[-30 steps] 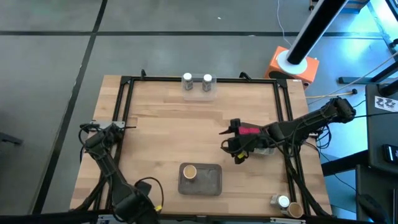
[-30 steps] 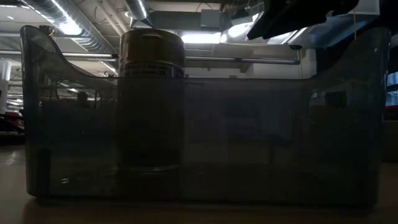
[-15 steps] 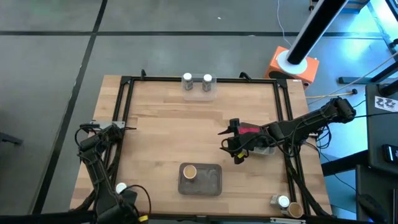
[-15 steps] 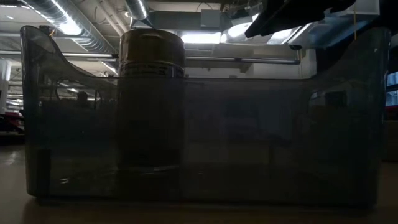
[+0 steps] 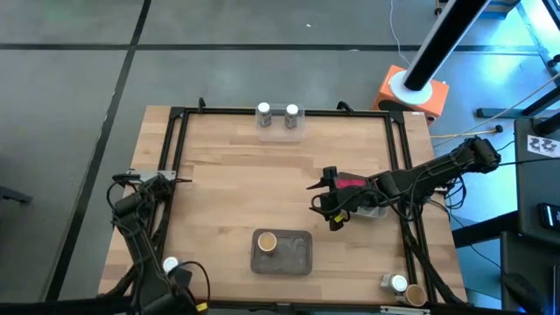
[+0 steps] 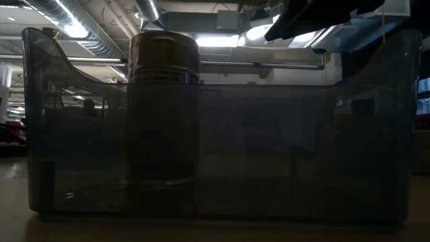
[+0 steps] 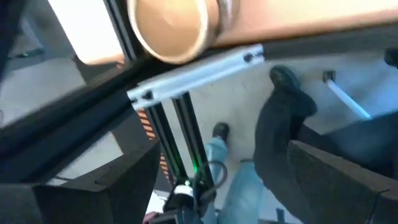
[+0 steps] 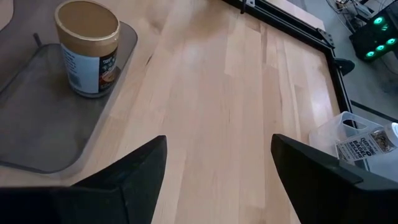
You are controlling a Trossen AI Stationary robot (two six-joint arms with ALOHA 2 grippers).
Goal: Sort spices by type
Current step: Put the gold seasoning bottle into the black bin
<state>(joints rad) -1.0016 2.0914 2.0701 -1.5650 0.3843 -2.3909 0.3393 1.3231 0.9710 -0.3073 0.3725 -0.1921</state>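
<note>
A tan-topped jar (image 5: 267, 242) stands upright in the grey tray (image 5: 297, 262) near the table's near edge; it also shows in the right wrist view (image 8: 87, 46) and the low view (image 6: 163, 107). Two white-capped jars (image 5: 278, 112) stand at the far edge. One white-capped jar (image 5: 398, 283) and one tan jar (image 5: 416, 295) sit at the near right corner. Another white cap (image 5: 169, 263) shows beside my left arm. My right gripper (image 5: 328, 206) hovers open over bare wood (image 8: 217, 162). My left gripper (image 5: 179, 284) is open at the near left corner. No red pack shows plainly.
A black frame (image 5: 175, 140) runs round the table top. A clear tray (image 8: 348, 134) holding a labelled jar (image 8: 370, 142) lies under my right arm. A person's legs (image 7: 249, 180) stand beyond the table's edge. Bare wood (image 5: 254, 175) fills the middle.
My left arm has swung toward the table's near left corner, and a white-capped jar beside it has come into view. My right arm has kept still.
</note>
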